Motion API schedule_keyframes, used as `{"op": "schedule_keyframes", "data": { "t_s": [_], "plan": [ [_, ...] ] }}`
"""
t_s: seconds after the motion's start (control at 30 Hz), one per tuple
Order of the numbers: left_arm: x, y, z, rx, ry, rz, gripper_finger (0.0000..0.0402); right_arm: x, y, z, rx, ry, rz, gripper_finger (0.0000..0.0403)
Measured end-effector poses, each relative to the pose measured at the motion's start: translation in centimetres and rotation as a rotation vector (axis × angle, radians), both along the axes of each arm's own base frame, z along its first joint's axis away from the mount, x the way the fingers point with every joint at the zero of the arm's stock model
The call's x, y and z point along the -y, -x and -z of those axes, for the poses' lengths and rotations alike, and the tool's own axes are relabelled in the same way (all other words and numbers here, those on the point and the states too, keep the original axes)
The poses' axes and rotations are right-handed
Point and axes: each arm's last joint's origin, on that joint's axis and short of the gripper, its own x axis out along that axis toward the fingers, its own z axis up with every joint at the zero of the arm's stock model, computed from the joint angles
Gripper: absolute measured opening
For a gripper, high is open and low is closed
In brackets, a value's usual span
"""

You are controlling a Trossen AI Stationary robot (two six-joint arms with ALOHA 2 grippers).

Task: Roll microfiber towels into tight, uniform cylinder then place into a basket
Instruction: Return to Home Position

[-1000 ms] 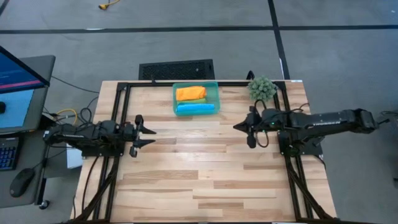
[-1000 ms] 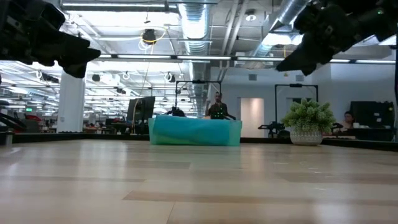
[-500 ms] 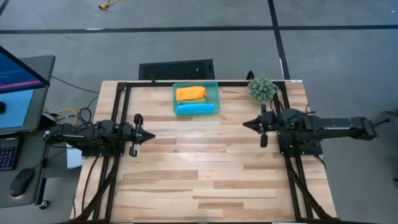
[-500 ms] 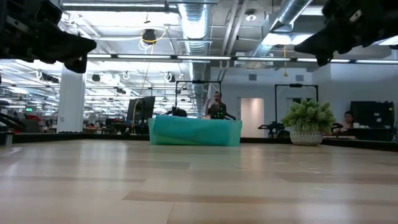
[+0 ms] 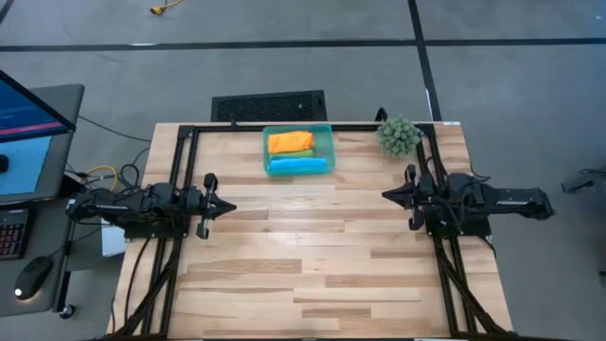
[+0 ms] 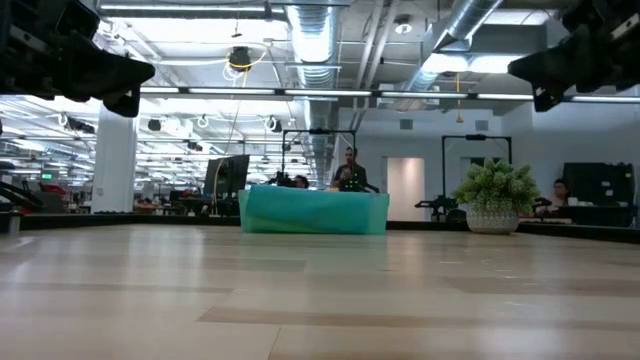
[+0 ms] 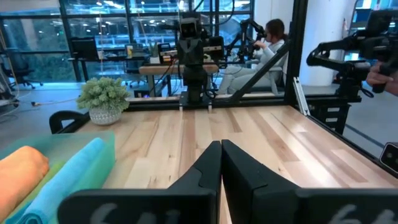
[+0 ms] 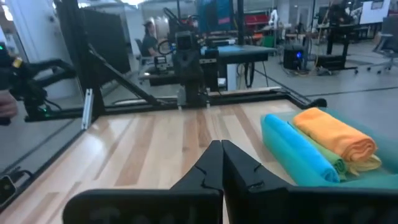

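Note:
The teal basket [image 5: 297,150] stands at the table's far edge, near the middle. Rolled towels lie side by side in it: orange [image 5: 290,141], green [image 5: 309,153] and blue [image 5: 297,165]. In the right wrist view a yellow towel [image 8: 368,164] peeks out under the orange one [image 8: 336,134]. My left gripper [image 5: 232,205] hovers shut and level over the table's left side. My right gripper [image 5: 384,195] hovers shut and level over the right side. Both point toward the table's middle, well away from the basket, with nothing between their fingers.
A spiky green plant ball [image 5: 399,135] sits at the far right corner, close behind my right arm. A black metal frame [image 5: 180,161] borders the table. The wooden top between the two grippers [image 5: 303,227] is bare. People sit in the room beyond the table.
My left gripper has shut its fingers while staying in place. My right gripper, shut throughout, has drawn back toward the table's right edge. The basket and towels have not moved.

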Motion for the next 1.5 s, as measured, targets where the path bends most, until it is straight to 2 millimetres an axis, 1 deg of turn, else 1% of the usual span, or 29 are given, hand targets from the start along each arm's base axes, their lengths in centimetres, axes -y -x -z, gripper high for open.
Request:
{"op": "schedule_keyframes", "data": {
  "t_s": [0.13, 0.3, 0.47, 0.67, 0.93, 1.07, 1.2, 1.27, 1.5],
  "plan": [
    [0.0, 0.0, 0.0, 0.0, 0.0, 0.0, 0.0, 0.0, 0.3, 0.9, 0.031, -0.012, -0.003, 0.0019],
    [0.0, 0.0, 0.0, -0.002, 0.001, -0.006, 0.0, 0.0, 0.1, 1.5, 0.002, -0.021, -0.005, 0.0019],
    [-0.1, 0.0, 0.2, -0.026, 0.001, -0.035, 0.0, 0.0, -0.2, 2.9, -0.023, -0.047, -0.002, 0.0024],
    [-0.2, 0.0, 0.2, -0.022, -0.032, -0.057, 0.0, -0.1, -0.4, 3.0, 0.02, -0.035, -0.016, 0.0022],
    [-0.2, 0.0, 0.0, 0.002, 0.037, -0.06, 0.0, 0.0, -0.4, 3.0, 0.017, -0.033, -0.012, 0.0026],
    [-0.1, 0.0, -0.5, 0.059, 0.068, -0.043, 0.0, 0.0, -0.4, 3.0, 0.017, -0.031, -0.011, 0.0024],
    [-0.2, 0.0, 0.0, 0.007, 0.031, -0.066, 0.0, 0.0, -0.4, 3.0, 0.017, 0.016, -0.012, 0.0023],
    [-0.3, 0.0, 0.3, -0.018, 0.027, -0.087, 0.0, 0.0, -0.4, 3.0, 0.017, -0.003, -0.011, 0.0024],
    [-0.3, 0.0, 0.3, -0.018, 0.018, -0.092, 0.0, 0.0, -0.4, 3.0, 0.017, -0.013, -0.011, 0.0031]
  ]
}}
